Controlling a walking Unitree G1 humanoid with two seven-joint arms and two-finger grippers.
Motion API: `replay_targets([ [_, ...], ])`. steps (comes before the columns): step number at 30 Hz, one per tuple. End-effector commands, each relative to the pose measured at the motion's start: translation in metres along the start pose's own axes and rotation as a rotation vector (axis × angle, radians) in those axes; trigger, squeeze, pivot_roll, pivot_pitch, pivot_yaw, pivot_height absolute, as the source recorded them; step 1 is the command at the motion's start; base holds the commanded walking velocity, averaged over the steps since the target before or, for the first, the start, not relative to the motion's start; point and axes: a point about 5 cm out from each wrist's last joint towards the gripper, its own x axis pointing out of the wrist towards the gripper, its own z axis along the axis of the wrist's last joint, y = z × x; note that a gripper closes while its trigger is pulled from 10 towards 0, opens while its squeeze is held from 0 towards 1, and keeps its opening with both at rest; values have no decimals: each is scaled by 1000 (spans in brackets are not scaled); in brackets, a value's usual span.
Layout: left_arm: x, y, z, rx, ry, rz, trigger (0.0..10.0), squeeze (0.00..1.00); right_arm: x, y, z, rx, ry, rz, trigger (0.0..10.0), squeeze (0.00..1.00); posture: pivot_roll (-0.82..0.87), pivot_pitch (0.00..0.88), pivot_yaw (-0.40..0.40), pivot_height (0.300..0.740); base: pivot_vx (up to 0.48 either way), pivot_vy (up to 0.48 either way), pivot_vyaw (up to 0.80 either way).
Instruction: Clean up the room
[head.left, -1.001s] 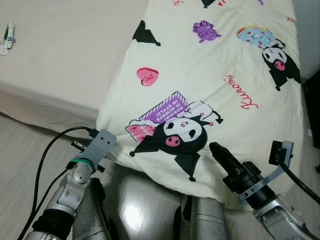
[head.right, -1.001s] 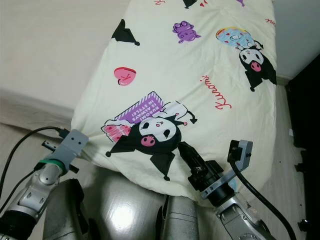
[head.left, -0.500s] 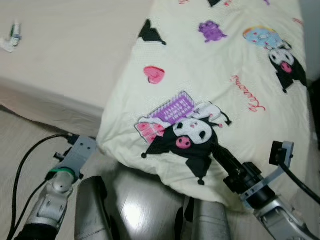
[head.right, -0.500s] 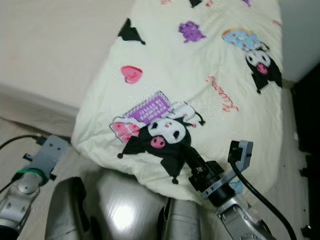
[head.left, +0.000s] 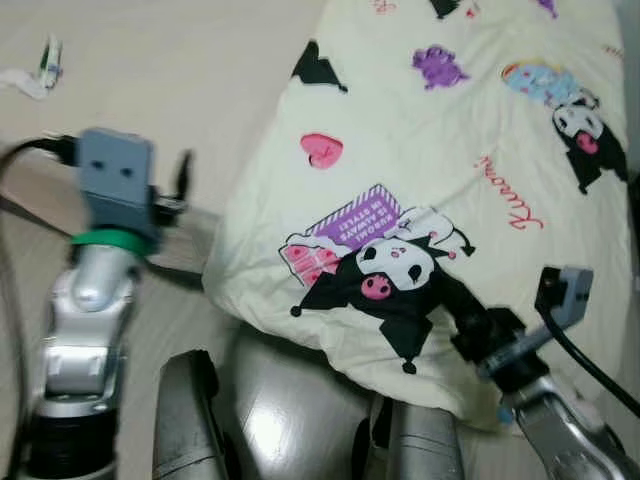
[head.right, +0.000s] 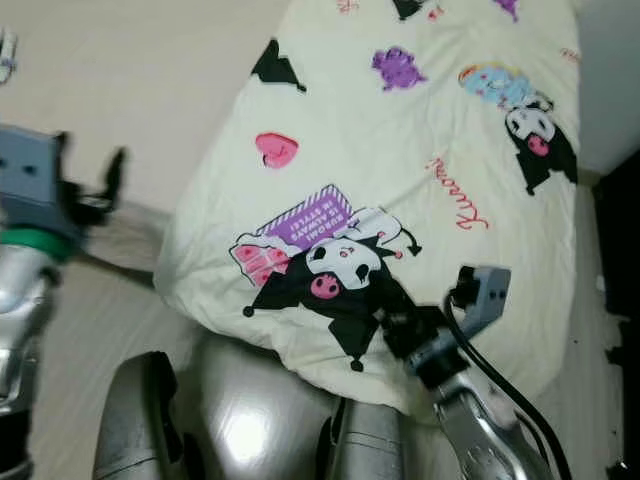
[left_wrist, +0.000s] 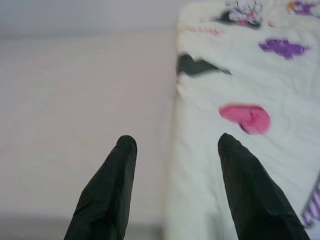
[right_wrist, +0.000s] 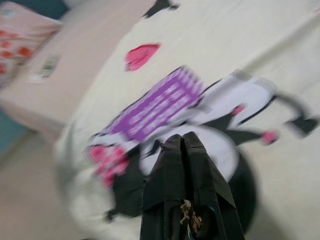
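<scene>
A pale yellow blanket (head.left: 420, 130) printed with black cartoon figures, hearts and red lettering lies over the bed, its near edge drooping toward the floor. My left gripper (left_wrist: 175, 142) is raised beside the blanket's left edge, open, with nothing between its fingers (head.left: 185, 172). A pink heart print (left_wrist: 246, 117) lies just ahead of it. My right gripper (right_wrist: 182, 137) is shut, its tips over the black cartoon print (head.left: 385, 290) near the blanket's front edge. Whether they touch the cloth I cannot tell.
A beige mattress (head.left: 150, 80) stretches left of the blanket, with a small tube and wrapper (head.left: 45, 62) at its far left. Pale wood floor (head.left: 170, 320) lies below the bed. My silver legs (head.left: 290, 400) stand close to it. Dark furniture (head.right: 622, 260) stands at the right.
My left arm has swung up from low by the bed's edge to mattress height. My right gripper has pushed forward onto the black cartoon print. The camera has shifted slightly.
</scene>
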Motion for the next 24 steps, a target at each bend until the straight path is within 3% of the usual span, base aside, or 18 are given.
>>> replay_targets([
  [1, -2, -17, -9, -19, 9, -69, 10000, 0, 4, -7, -1, -178, -32, -90, 10000, 0, 30, 119, -22, 471, 0, 0, 0],
  [4, -2, -29, -12, -39, 2, -116, 10000, 0, 9, -8, 0, -231, -68, -134, 10000, 0, 23, 107, -22, 476, 0, 0, 0],
  [5, -3, -39, -15, -87, 19, -151, 10000, 0, 13, -8, 0, -263, -93, -161, 10000, 0, 16, 100, -21, 481, 0, 0, 0],
  [6, -3, -44, -17, -124, 36, -168, 10000, 0, 15, -8, -1, -270, -99, -176, 10000, 0, 16, 100, -21, 486, 0, 0, 0],
  [9, -2, -50, -21, -132, 50, -190, 10000, 0, 17, -8, -7, -250, -92, -183, 10000, 0, 13, 94, -21, 496, 0, 0, 0],
  [17, 1, -53, -28, -74, 58, -188, 10000, 0, 18, -11, -12, -253, -89, -192, 10000, 0, 13, 92, -21, 526, 0, 0, 0],
  [24, 1, -57, -32, -74, 67, -188, 10000, 0, 18, -12, -14, -268, -99, -201, 10000, 0, 14, 93, -21, 551, 0, 0, 0],
])
